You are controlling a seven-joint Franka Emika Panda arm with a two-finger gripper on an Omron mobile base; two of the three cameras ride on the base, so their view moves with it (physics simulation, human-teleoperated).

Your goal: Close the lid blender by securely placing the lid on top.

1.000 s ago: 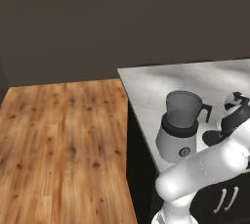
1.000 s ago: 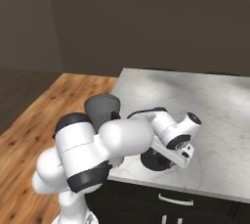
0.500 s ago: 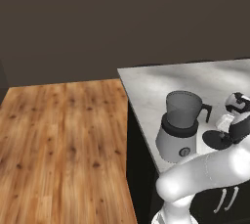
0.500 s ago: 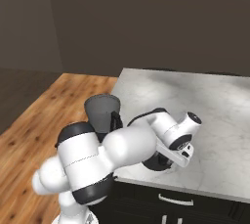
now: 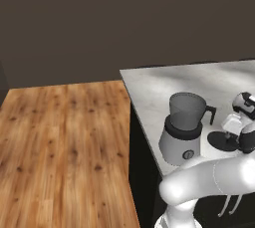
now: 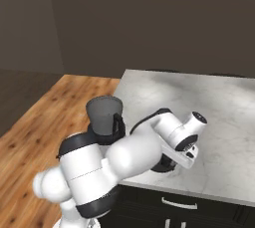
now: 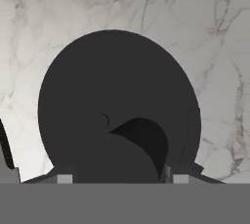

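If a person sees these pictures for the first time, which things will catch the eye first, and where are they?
First is the blender near the front edge of the marble counter, its grey jar open with no cover. Just beside it, on the handle side, the black round lid lies flat on the marble. The white arm bends low over it, and the claw sits at the lid's middle, open around the knob.

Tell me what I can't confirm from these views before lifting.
- Pincer contact on the lid knob: hand view, dark on dark, fingertips cut by the bottom edge.
- Lid in right base view: mostly behind the arm.
- Blender jar inside: left base view, wall too murky.
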